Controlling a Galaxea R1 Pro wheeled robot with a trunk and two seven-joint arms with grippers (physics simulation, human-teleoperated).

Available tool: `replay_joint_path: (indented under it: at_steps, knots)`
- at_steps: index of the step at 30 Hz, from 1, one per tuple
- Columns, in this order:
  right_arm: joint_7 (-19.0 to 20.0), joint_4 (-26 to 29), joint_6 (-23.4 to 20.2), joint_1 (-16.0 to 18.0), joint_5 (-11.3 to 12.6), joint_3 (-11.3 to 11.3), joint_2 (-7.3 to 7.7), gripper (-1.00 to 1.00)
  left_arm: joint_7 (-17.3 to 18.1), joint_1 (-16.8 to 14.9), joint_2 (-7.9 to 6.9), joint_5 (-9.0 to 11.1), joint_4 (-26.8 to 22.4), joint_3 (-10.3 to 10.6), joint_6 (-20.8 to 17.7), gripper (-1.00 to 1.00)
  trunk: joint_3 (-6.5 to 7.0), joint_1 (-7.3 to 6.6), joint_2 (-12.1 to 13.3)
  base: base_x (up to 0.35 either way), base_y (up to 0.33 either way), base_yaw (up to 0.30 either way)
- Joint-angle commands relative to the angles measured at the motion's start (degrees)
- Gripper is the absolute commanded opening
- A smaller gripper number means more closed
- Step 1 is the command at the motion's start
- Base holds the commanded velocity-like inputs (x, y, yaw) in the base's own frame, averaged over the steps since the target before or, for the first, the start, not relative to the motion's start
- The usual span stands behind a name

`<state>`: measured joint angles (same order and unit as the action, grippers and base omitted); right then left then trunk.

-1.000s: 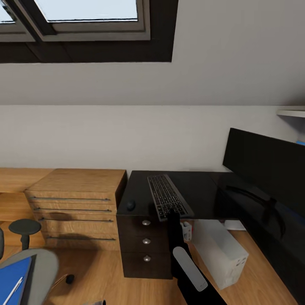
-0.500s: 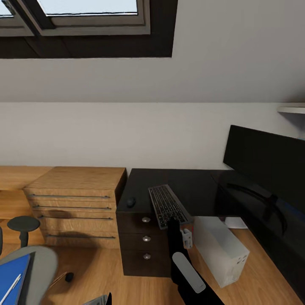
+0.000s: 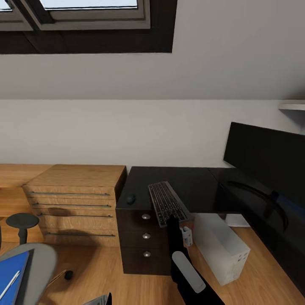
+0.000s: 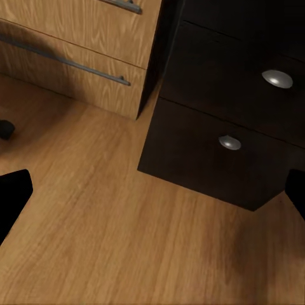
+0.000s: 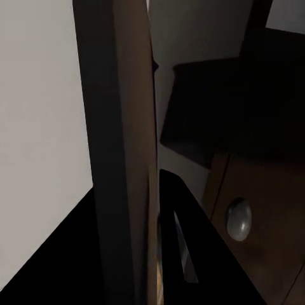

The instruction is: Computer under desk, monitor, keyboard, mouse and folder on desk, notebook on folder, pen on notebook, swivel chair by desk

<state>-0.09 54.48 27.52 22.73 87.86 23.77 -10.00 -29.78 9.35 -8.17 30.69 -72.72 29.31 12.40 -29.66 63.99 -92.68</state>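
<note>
The slim keyboard (image 3: 166, 203) is held just above the glossy black desk (image 3: 195, 182), its near end sticking out past the front edge. My right gripper (image 3: 173, 221) is shut on that near end; the right wrist view shows the keyboard (image 5: 124, 159) edge-on between the fingers. The small dark mouse (image 3: 131, 198) sits left of it. The monitor (image 3: 264, 159) stands on the desk at right, and the pale computer (image 3: 222, 248) is under the desk. At lower left the swivel chair (image 3: 40, 262) carries the blue folder (image 3: 12, 273) and the pen (image 3: 9, 284). My left gripper (image 4: 152, 194) hangs open over the floor. I cannot make out the notebook.
A black three-drawer unit (image 3: 144, 239) supports the desk's left end, seen close in the left wrist view (image 4: 235, 108). A light-wood dresser (image 3: 74, 203) stands beside it. Wood plank floor (image 3: 93, 271) lies between the chair and the drawers. A skylight (image 3: 89, 12) sits in the sloped ceiling.
The keyboard has moved toward the desk's front edge along with my right gripper. The whole view has shifted slightly, so the camera moved. The mouse stayed put.
</note>
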Motion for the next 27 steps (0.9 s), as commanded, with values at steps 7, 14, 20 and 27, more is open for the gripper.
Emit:
replay_joint_path:
  at_steps: [7,14,20,27]
  knots:
    - [-0.53,-1.29,0.41,0.03,2.08,0.05,0.0,-1.0,0.04,-0.04,-0.25,-0.64,1.49,0.44,0.35,1.0,-0.05,0.0,-0.02,0.0,0.0,0.0]
    - [-0.35,-0.96,-0.09,0.03,2.55,-0.17,0.0,-1.0,-0.01,-0.04,-0.19,-3.06,2.31,0.44,0.53,1.0,-0.05,0.0,-0.02,0.118,0.017,0.0]
    - [-0.42,-0.97,-0.14,0.03,2.58,-0.22,0.0,-1.0,-0.02,-0.04,-0.18,-3.09,2.32,0.42,0.52,1.0,-0.05,0.0,-0.02,0.164,0.004,0.0]
    - [-0.44,-1.07,-0.18,0.03,2.65,-0.22,0.0,-1.0,0.03,-0.04,-0.18,-3.08,2.32,0.39,0.44,1.0,-0.05,0.0,-0.02,0.196,0.117,0.0]
